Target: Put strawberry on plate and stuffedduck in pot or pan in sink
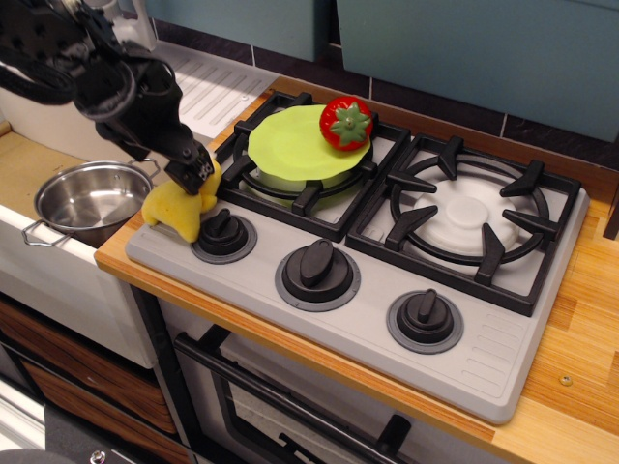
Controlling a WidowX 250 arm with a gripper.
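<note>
Stuffedduck [176,206] under gripper [191,177], no legible writing

Grey stove [484,358] with three black knobs [317,265] on wooden counter [580,425]

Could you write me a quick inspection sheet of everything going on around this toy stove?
Surface: grey toy stove on a wooden counter.
Job's things: strawberry on the lime-green plate; stuffed duck at the stove's left edge; steel pot, empty, in the sink.
Clutter: nothing seen.
Grippers: gripper down on the duck; jaws' state unclear.
Cables: black cables above the arm.
Surroundings: teal wall panels, draining board.
</note>
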